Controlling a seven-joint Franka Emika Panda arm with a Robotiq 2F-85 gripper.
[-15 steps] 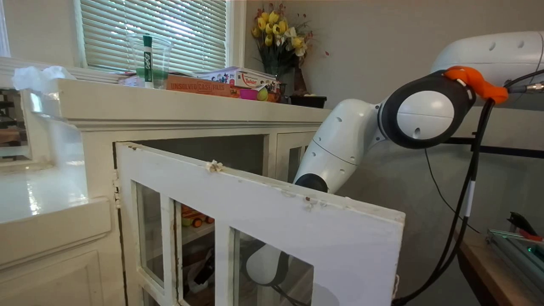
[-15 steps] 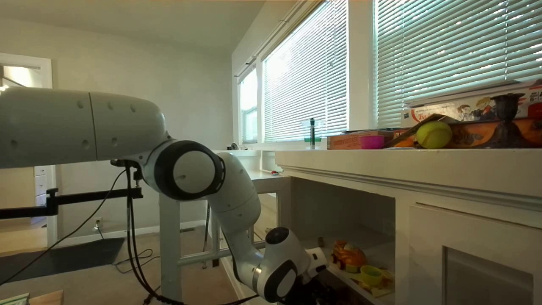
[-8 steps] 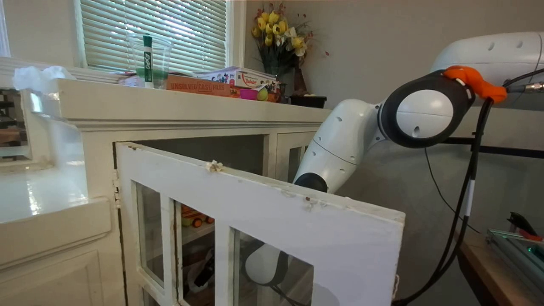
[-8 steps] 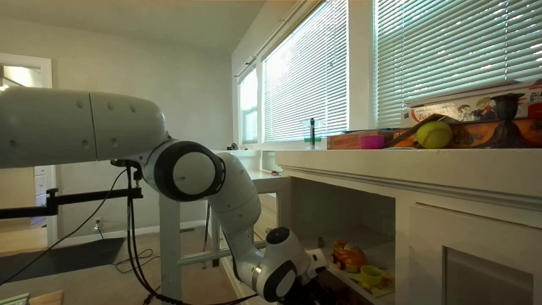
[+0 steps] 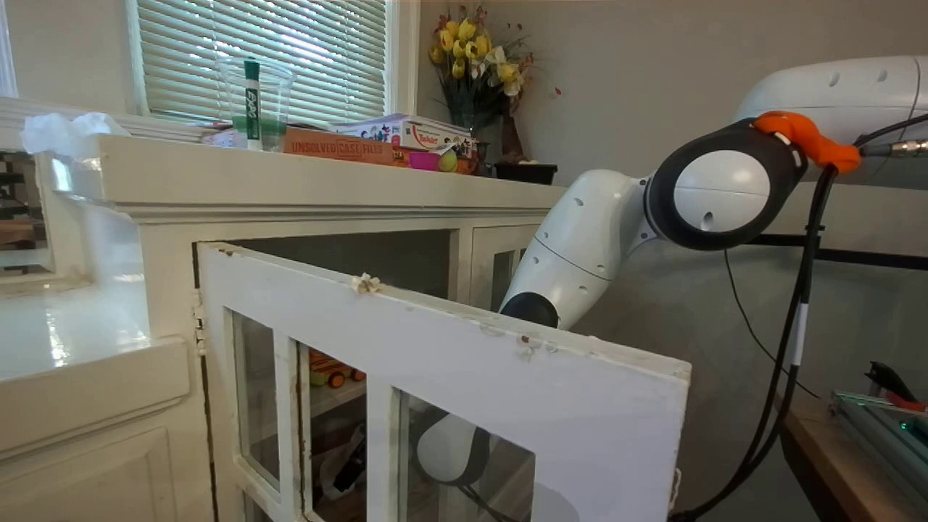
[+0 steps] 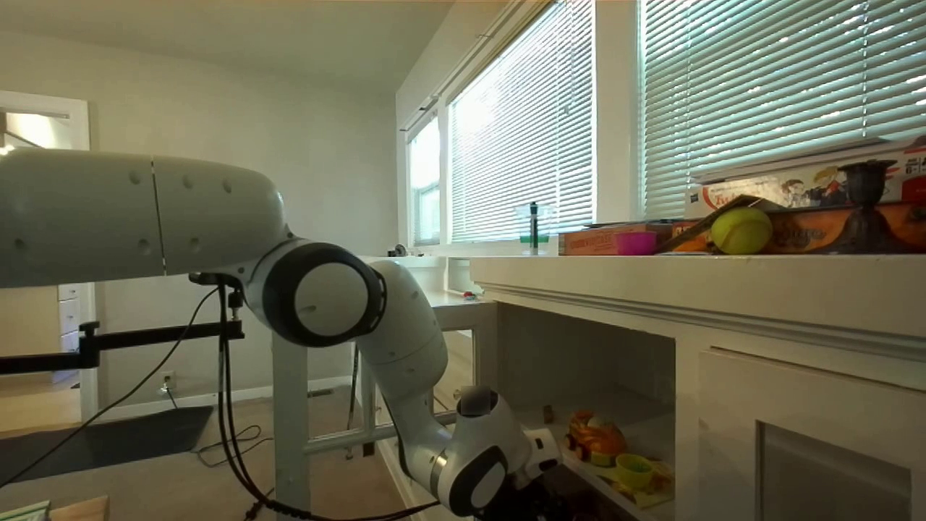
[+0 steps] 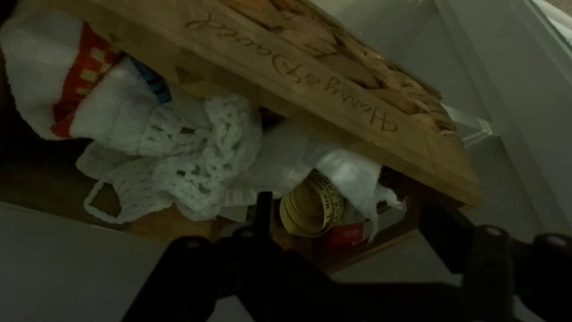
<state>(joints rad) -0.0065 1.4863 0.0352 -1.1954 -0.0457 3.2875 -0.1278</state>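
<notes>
I'm seeing the pincer (image 7: 347, 208) standing released in the wrist view, its dark fingers (image 7: 263, 219) spread well apart. A coiled yellow tape (image 7: 308, 210) with black print is showing between the fingertips there, nearest to them; I'm not making out whether either finger is touching anything. Just beside the coil a frayed white cloth (image 7: 353, 172) is bunching up, and a red-marked packet (image 7: 346, 233) is peeking out. Farther left in that view, white crocheted lace (image 7: 192, 188) is heaping up, with a blue striped stick (image 7: 154, 82) jutting out near a red-banded cloth (image 7: 82, 74). All of this is lying in a woven basket (image 7: 295, 89), its wooden rim showing "Harry & David" upside down.

Outward from there, in an exterior view, my arm (image 6: 412, 347) is slanting down before a cabinet (image 6: 687, 427), where an orange toy (image 6: 597, 438) and a yellow-green cup (image 6: 634, 470) are sitting on a shelf (image 6: 640, 423). A paned white door (image 5: 449, 362) is standing open. On the cabinet's top, a tennis ball (image 6: 741, 230) and a pink cup (image 6: 635, 243) are resting near boxes (image 6: 803, 184).
</notes>
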